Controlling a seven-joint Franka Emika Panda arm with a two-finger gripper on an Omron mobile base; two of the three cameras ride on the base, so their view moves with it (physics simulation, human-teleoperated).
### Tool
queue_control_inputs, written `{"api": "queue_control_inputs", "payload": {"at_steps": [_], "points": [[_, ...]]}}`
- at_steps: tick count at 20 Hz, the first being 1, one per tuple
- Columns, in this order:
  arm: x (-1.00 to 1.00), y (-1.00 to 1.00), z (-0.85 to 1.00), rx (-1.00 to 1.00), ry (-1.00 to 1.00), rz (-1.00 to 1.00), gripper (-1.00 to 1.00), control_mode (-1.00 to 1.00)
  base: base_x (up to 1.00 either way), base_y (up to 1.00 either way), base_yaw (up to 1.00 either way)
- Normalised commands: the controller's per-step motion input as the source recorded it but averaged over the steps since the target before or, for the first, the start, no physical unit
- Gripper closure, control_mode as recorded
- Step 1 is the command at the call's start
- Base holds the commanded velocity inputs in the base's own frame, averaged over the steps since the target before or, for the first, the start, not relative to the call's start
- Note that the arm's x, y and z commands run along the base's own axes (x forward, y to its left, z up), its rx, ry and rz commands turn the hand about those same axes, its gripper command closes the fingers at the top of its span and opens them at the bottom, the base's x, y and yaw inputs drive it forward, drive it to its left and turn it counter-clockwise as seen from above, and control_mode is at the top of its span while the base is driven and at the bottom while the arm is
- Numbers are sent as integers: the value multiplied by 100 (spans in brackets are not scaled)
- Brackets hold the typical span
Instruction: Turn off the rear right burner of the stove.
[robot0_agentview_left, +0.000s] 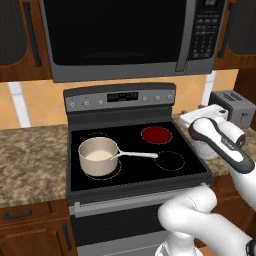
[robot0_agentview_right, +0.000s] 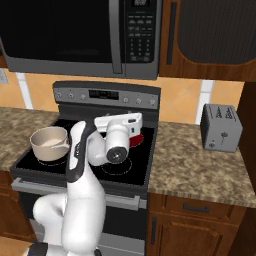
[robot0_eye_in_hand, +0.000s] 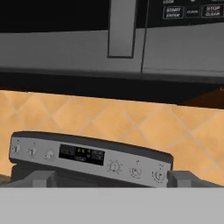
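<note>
The hand shows as two dark fingertips set wide apart with nothing between them, aimed at the back panel of the stove. At the cooktop's front left a saucepan sits with its handle pointing right. Farther back, the rear right burner glows red near the back right corner. Beyond, knobs flank the display. A microwave hangs above; a toaster stands on the right counter.
</note>
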Motion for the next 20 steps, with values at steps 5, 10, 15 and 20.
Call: {"api": "queue_control_inputs", "payload": {"at_steps": [5,10,15,20], "points": [[62,0,-10,0,-2,0,-100,-100,0,0,0],[63,0,-21,-5,-4,0,-100,-100,0,0,0],[67,0,-26,-5,-4,0,-100,-100,0,0,0],[63,0,-12,0,-1,0,-100,-100,0,0,0]]}}
